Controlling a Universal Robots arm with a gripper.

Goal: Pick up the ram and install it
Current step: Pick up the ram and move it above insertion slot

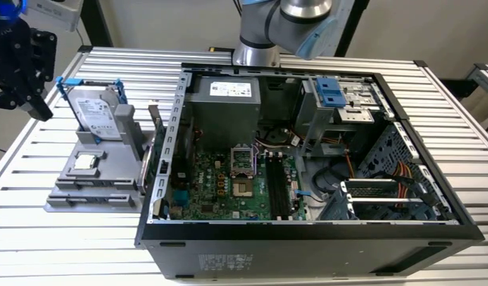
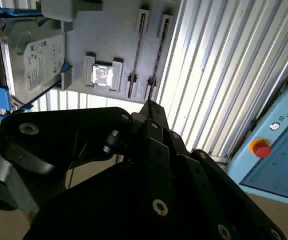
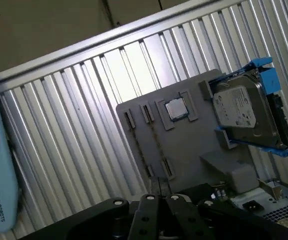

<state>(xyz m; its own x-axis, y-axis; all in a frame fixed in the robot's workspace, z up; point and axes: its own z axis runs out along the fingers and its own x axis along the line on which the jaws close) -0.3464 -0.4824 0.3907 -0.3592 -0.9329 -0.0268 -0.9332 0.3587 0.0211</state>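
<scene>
In the exterior view my black gripper (image 1: 37,108) hangs above the table's far left edge, left of the grey parts holder (image 1: 84,179). Its fingers meet at a point in both wrist views (image 2: 149,106) (image 3: 158,187), shut with nothing between them. A thin dark strip that looks like ram (image 2: 157,55) (image 3: 156,142) stands on edge in each of the holder's two long slots, a good way below the gripper. The open computer case (image 1: 307,238) lies at the exterior view's right, with the motherboard's memory slots (image 1: 277,186) near its middle.
The holder also carries a silver hard drive in blue rails (image 1: 96,113) (image 3: 244,112) and a small square processor (image 1: 86,159) (image 2: 102,75). A pale blue box with a red button (image 2: 261,147) stands off the ribbed table. The arm's base (image 1: 255,53) stands behind the case.
</scene>
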